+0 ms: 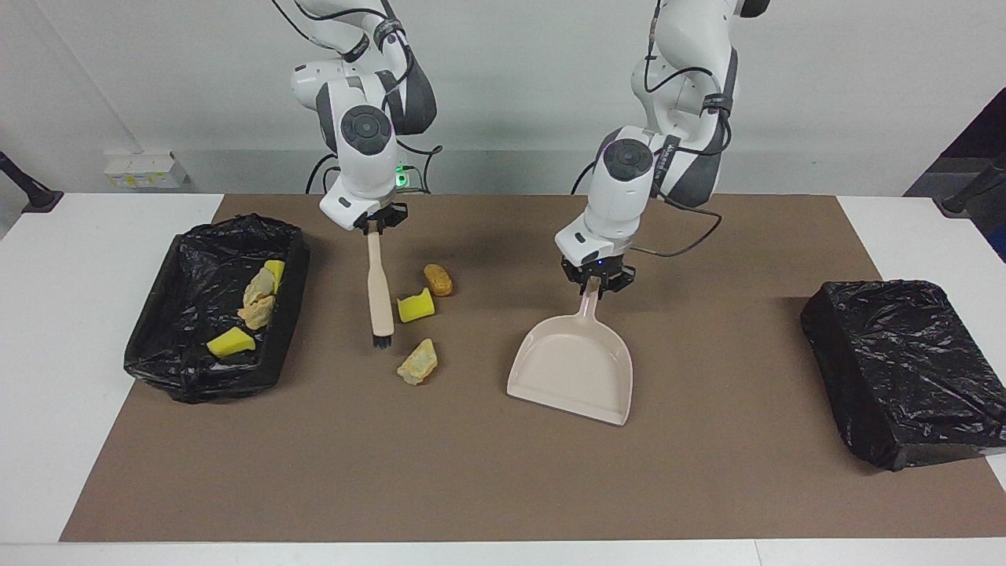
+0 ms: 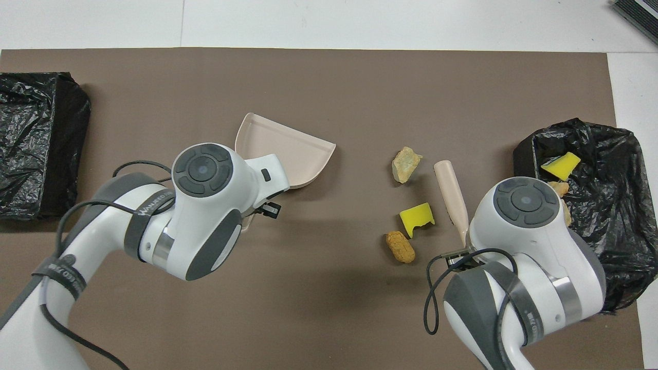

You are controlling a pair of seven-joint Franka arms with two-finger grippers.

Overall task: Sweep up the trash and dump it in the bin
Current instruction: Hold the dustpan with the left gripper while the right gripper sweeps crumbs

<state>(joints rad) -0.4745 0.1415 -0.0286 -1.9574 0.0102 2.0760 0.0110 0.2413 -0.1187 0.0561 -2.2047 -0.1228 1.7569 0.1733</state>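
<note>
Right gripper (image 1: 378, 224) clenched on the brush (image 1: 380, 292); left gripper (image 1: 596, 281) grasping the dustpan (image 1: 572, 369) by its handle. Three loose trash (image 1: 417, 363) pieces lie between brush and dustpan, nearer the brush; more sit in the bin (image 1: 176, 317) at the brush's outer side. Risk: dustpan mouth faces away from the debris, so a sweep could scatter pieces past it.

Two bins (image 1: 291, 259) (image 1: 904, 369), one dustpan (image 1: 574, 369), one brush (image 1: 380, 291) — seven trash pieces (image 1: 416, 363).

Three trash chunks (image 1: 416, 305) lie between brush (image 1: 380, 291) and dustpan (image 1: 572, 369), seemingly apart.
</note>
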